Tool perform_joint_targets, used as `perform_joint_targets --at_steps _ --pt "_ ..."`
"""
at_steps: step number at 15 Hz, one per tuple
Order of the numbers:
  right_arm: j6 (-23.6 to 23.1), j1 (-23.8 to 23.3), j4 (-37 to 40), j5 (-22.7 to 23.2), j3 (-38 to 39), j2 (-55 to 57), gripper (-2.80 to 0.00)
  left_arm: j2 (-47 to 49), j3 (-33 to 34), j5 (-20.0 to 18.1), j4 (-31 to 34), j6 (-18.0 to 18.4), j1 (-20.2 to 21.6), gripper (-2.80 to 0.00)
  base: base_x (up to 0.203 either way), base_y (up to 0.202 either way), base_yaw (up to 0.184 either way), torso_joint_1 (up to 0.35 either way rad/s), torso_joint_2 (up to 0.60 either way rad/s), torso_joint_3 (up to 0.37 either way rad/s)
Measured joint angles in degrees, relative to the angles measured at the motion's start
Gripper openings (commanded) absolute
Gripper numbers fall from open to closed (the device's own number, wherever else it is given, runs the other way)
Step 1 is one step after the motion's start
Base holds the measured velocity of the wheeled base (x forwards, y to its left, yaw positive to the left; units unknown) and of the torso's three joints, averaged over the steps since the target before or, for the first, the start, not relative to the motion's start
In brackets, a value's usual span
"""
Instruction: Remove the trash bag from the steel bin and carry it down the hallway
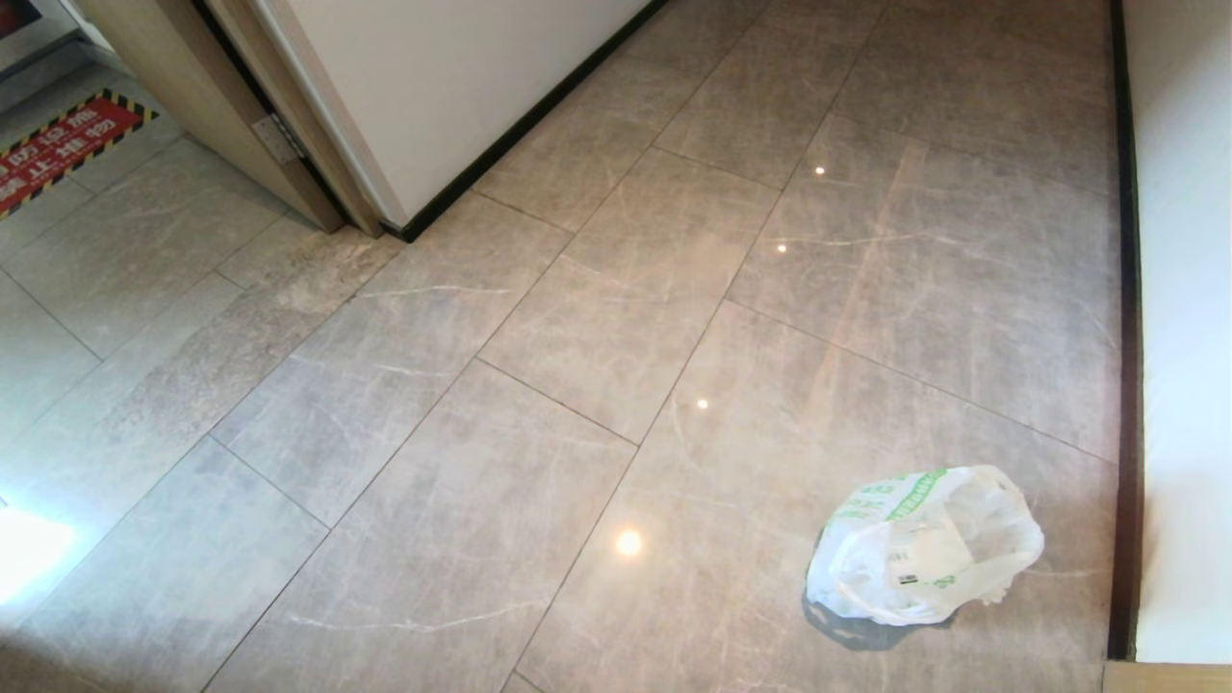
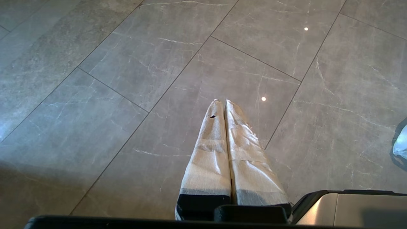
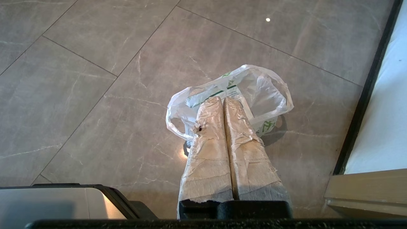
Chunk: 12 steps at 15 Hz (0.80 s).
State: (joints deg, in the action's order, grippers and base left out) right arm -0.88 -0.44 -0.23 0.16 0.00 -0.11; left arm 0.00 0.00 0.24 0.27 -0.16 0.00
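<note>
Closest to us, our right gripper (image 3: pixel 222 99) hangs above the floor with its two tape-wrapped fingers (image 3: pixel 208 152) pressed flat together, holding nothing; the wrapping is wrinkled, beige and frayed at the edges. Our left gripper (image 2: pixel 222 101) looks the same, its taped fingers (image 2: pixel 248 156) shut against each other and empty, over bare tile.

Just past the right fingertips, the trash bag (image 1: pixel 924 544) lies slumped on the hallway (image 1: pixel 616 318) floor, close to the right-hand wall. We see thin, crinkled, translucent white plastic with green print, loose handle loops (image 3: pixel 173 122) spilling sideways, and whitish paper with dark markings showing through its skin. What else is inside we cannot make out. In the left wrist view only a sliver of the bag shows at the frame edge.

Glossy beige-grey tiles with pale veins stretch ahead, dotted with small lamp reflections. A black baseboard (image 1: pixel 1124 318) runs under the white wall. Farther off on our left, a wooden door frame (image 1: pixel 241 115) stands, and beyond it a red floor sign (image 1: pixel 60 144) with yellow-black striping is cut off by the frame.
</note>
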Motion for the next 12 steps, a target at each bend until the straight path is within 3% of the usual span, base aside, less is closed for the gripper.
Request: perform_joint_targets --at_steps 12 --pt "0.0 0.0 0.1 0.0 0.0 0.0 -2.80 0.0 0.0 0.0 0.0 -0.7 0.0 -2.80 0.000 0.000 0.000 0.002 0.00 0.189"
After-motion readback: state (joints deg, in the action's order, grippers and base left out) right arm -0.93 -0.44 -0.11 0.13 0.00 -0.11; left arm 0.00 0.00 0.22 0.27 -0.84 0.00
